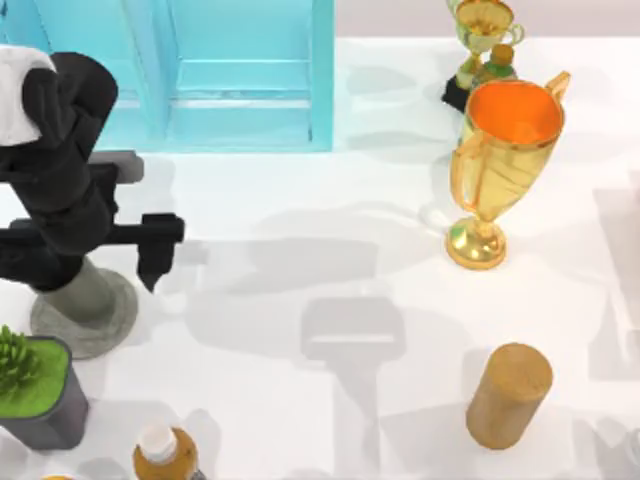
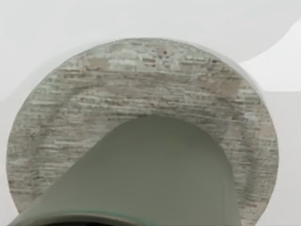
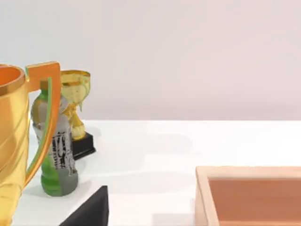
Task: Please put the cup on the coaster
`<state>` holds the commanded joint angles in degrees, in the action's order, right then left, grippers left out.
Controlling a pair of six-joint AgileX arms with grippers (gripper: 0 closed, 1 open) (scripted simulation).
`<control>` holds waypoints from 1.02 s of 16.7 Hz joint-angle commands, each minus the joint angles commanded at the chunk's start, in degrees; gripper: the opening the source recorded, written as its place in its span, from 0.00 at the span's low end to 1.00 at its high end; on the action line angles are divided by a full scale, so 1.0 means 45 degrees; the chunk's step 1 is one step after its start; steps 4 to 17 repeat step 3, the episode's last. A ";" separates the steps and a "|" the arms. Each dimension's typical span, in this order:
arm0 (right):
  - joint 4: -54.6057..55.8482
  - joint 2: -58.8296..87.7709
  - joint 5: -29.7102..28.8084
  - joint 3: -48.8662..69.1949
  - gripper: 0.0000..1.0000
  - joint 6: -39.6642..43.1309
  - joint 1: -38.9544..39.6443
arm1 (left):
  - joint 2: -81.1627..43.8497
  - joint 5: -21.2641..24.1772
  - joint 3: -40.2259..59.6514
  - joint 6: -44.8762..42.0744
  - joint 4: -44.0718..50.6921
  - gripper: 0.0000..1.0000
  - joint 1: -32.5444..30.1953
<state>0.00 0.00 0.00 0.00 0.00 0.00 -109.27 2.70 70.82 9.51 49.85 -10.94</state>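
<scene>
The olive-grey cup (image 1: 92, 295) stands upright on the round mottled grey coaster (image 1: 116, 322) at the table's left side. My left gripper (image 1: 85, 280) hangs straight above the cup and is open. Its one visible black finger (image 1: 155, 250) stands clear of the cup's right side, and the arm hides the other finger. In the left wrist view the cup's wall (image 2: 150, 179) rises close to the camera with the coaster (image 2: 141, 80) spread beneath and around it.
A teal cabinet (image 1: 240, 70) stands at the back. Right of it are a large gold trophy (image 1: 500, 160), a small trophy (image 1: 482, 30) and a green bottle (image 1: 497, 65). A tan wooden cylinder (image 1: 510, 395), a planter (image 1: 35, 400) and an orange bottle (image 1: 160, 450) line the front. A wooden tray (image 3: 249, 193) is also there.
</scene>
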 joint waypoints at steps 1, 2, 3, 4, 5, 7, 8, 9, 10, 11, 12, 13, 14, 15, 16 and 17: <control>0.0000 0.0000 0.0000 0.0000 1.00 0.0000 0.0000 | 0.0000 0.0000 0.0000 0.0000 0.0000 1.00 0.0000; 0.0000 0.0000 0.0000 0.0000 1.00 0.0000 0.0000 | 0.0000 0.0000 0.0000 0.0000 0.0000 1.00 0.0000; 0.0000 0.0000 0.0000 0.0000 1.00 0.0000 0.0000 | 0.0000 0.0000 0.0000 0.0000 0.0000 1.00 0.0000; 0.0000 0.0000 0.0000 0.0000 1.00 0.0000 0.0000 | 0.0000 0.0000 0.0000 0.0000 0.0000 1.00 0.0000; 0.0000 0.0000 0.0000 0.0000 1.00 0.0000 0.0000 | 0.0000 0.0000 0.0000 0.0000 0.0000 1.00 0.0000; 0.0000 0.0000 0.0000 0.0000 1.00 0.0000 0.0000 | 0.0000 0.0000 0.0000 0.0000 0.0000 1.00 0.0000; 0.0000 0.0000 0.0000 0.0000 1.00 0.0000 0.0000 | 0.0000 0.0000 0.0000 0.0000 0.0000 1.00 0.0000; 0.0000 0.0000 0.0000 0.0000 1.00 0.0000 0.0000 | 0.0000 0.0000 0.0000 0.0000 0.0000 1.00 0.0000; 0.0000 0.0000 0.0000 0.0000 1.00 0.0000 0.0000 | 0.0000 0.0000 0.0000 0.0000 0.0000 1.00 0.0000; 0.0000 0.0000 0.0000 0.0000 1.00 0.0000 0.0000 | 0.0000 0.0000 0.0000 0.0000 0.0000 1.00 0.0000; 0.0000 0.0000 0.0000 0.0000 1.00 0.0000 0.0000 | 0.0000 0.0000 0.0000 0.0000 0.0000 1.00 0.0000; 0.0000 0.0000 0.0000 0.0000 1.00 0.0000 0.0000 | 0.0000 0.0000 0.0000 0.0000 0.0000 1.00 0.0000; 0.0000 0.0000 0.0000 0.0000 1.00 0.0000 0.0000 | 0.0000 0.0000 0.0000 0.0000 0.0000 1.00 0.0000; 0.0000 0.0000 0.0000 0.0000 1.00 0.0000 0.0000 | 0.0000 0.0000 0.0000 0.0000 0.0000 1.00 0.0000; 0.0000 0.0000 0.0000 0.0000 1.00 0.0000 0.0000 | 0.0000 0.0000 0.0000 0.0000 0.0000 1.00 0.0000; 0.0000 0.0000 0.0000 0.0000 1.00 0.0000 0.0000 | 0.0000 0.0000 0.0000 0.0000 0.0000 1.00 0.0000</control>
